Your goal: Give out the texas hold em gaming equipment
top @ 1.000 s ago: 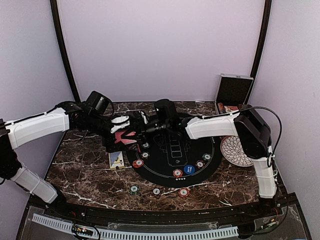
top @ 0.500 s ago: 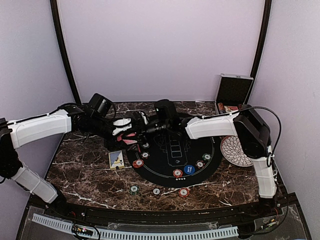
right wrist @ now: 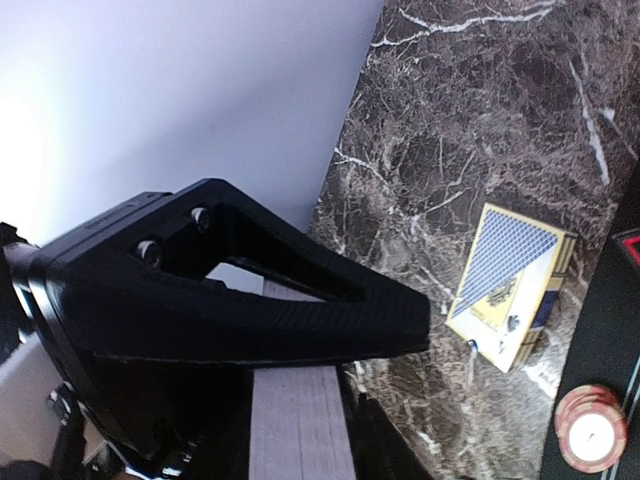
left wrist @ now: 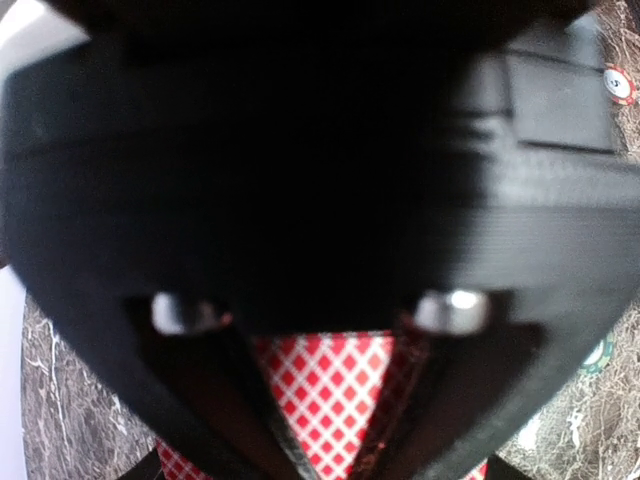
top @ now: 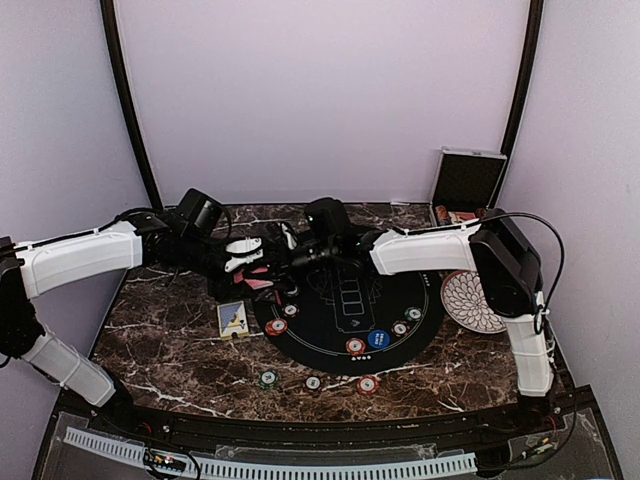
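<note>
Left end effector (top: 248, 262): closed on red-backed cards (left wrist: 325, 395), positioned at the far-left rim of the black mat (top: 340, 320). Right end effector (top: 292, 258): just beside it; it is partly open. Striped chips (top: 355, 346) and a blue disc (top: 377, 339) lie on the mat. Three further chips (top: 313, 383) lie on the tabletop (top: 160, 340) near its front edge.

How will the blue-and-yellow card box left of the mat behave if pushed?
The card box lies flat on its broad face, so it probably slides rather than tips. The marble tabletop looks polished, so it may spin if pushed off-centre. It looks like thin cardboard, likely light and crushable.
</note>
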You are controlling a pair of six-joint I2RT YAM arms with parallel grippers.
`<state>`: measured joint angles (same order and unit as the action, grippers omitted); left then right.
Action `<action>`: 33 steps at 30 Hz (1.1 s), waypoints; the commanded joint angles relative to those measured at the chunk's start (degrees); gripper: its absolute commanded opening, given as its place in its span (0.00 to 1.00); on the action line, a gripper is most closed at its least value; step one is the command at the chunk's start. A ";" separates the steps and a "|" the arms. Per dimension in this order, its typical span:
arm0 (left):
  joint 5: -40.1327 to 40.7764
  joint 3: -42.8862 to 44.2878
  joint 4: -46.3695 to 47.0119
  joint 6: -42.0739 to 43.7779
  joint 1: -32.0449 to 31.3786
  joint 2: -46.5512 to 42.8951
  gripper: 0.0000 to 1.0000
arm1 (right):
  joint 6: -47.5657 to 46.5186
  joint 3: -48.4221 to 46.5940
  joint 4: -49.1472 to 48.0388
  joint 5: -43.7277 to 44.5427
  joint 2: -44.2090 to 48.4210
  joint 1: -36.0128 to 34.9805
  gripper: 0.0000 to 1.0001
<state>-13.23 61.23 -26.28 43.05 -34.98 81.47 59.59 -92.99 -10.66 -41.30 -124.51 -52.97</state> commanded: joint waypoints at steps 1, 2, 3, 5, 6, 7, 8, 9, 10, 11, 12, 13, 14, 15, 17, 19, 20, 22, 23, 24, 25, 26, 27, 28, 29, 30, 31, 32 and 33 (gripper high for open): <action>-2.27 1.47 -2.15 -1.77 0.20 -2.90 0.43 | -1.20 -0.45 3.24 2.34 1.02 0.41 0.44; -2.29 1.45 -2.39 -1.88 0.19 -2.85 0.42 | -1.17 -0.58 3.28 2.34 1.03 0.41 0.48; -2.36 1.44 -2.81 -1.85 0.22 -2.88 0.41 | -1.22 -0.80 3.47 2.36 0.95 0.36 0.51; -2.28 1.51 -3.34 -1.79 0.19 -2.94 0.40 | -1.43 -1.30 4.30 2.60 0.72 0.31 0.54; -2.30 1.52 -3.42 -1.75 0.19 -2.93 0.40 | -1.54 -1.44 4.62 2.63 0.72 0.27 0.56; -2.23 1.52 -3.64 -1.74 0.18 -2.91 0.40 | -1.63 -1.59 5.08 2.89 0.61 0.23 0.56; -2.23 1.52 -3.85 -1.70 0.18 -2.86 0.40 | -1.78 -1.72 5.50 3.09 0.59 0.26 0.56; -1.86 1.48 -3.90 -1.67 0.11 -2.79 0.40 | -1.92 -1.86 5.82 3.21 0.60 0.29 0.57; -1.70 1.40 -3.94 -1.68 0.14 -2.67 0.40 | -1.93 -1.92 6.05 3.32 0.63 0.32 0.58; -1.02 1.33 -3.95 -1.66 0.11 -2.65 0.40 | -2.00 -2.01 6.08 3.28 0.67 0.32 0.58; -0.59 1.17 -3.82 -1.65 0.10 -2.64 0.40 | -2.13 -2.06 6.27 3.51 0.72 0.32 0.58; -0.49 1.17 -3.80 -1.72 0.09 -2.74 0.40 | -2.24 -2.18 6.61 3.65 0.81 0.32 0.58; -0.48 0.99 -3.72 -1.73 0.09 -2.82 0.40 | -2.33 -2.27 6.88 3.88 0.84 0.39 0.57; -0.43 0.95 -3.70 -1.74 0.09 -3.03 0.40 | -2.60 -2.36 7.52 4.23 0.85 0.41 0.57; -0.35 0.92 -3.63 -1.82 0.09 -3.29 0.40 | -3.39 -2.39 8.93 4.90 1.13 0.50 0.56; -0.16 0.93 -3.57 -1.83 0.09 -3.39 0.40 | -3.98 -2.02 9.73 5.00 1.32 0.66 0.55; -0.07 0.80 -3.66 -1.83 0.13 -3.49 0.40 | -4.02 -1.63 9.86 4.92 1.45 0.72 0.55; 0.01 0.63 -3.61 -1.87 0.09 -3.65 0.40 | -4.40 -1.05 10.14 4.96 1.96 0.83 0.54; -0.01 0.53 -3.65 -1.95 0.14 -3.72 0.39 | -4.62 -0.71 10.27 4.99 2.17 0.91 0.54; 0.01 0.54 -3.72 -2.02 0.10 -3.66 0.39 | -4.78 -0.39 10.37 5.00 2.51 1.01 0.53; -0.01 0.49 -3.81 -2.18 0.14 -3.62 0.39 | -4.94 -0.10 10.39 5.00 2.78 1.10 0.53; -0.01 0.48 -3.97 -2.22 0.12 -3.61 0.39 | -5.00 0.18 10.42 5.00 3.11 1.23 0.52; -0.11 0.54 -4.22 -2.32 0.15 -3.67 0.38 | -5.15 0.44 10.45 5.09 3.41 1.29 0.52; -0.17 0.59 -4.35 -2.43 0.17 -3.68 0.38 | -5.38 0.71 10.48 5.11 3.79 1.37 0.52; -0.10 0.70 -4.58 -2.57 0.13 -3.75 0.38 | -5.56 0.97 10.48 5.17 4.06 1.48 0.51; 0.01 0.76 -4.62 -2.64 0.10 -3.81 0.38 | -5.81 1.19 10.47 5.25 4.29 1.59 0.51; 0.11 0.63 -4.71 -2.60 0.09 -3.89 0.37 | -5.93 1.35 11.50 5.29 4.54 1.68 0.51; 0.12 0.55 -4.73 -2.61 0.09 -3.98 0.37 | -6.04 1.54 11.79 5.34 4.81 1.72 0.51; 0.24 0.33 -4.80 -2.62 0.11 -4.05 0.37 | -6.11 1.70 11.86 5.35 5.07 1.73 0.51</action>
<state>-12.58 61.28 -30.48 41.19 -34.89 81.08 54.92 -92.84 -1.69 -37.78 -122.26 -52.23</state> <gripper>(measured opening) 0.680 0.514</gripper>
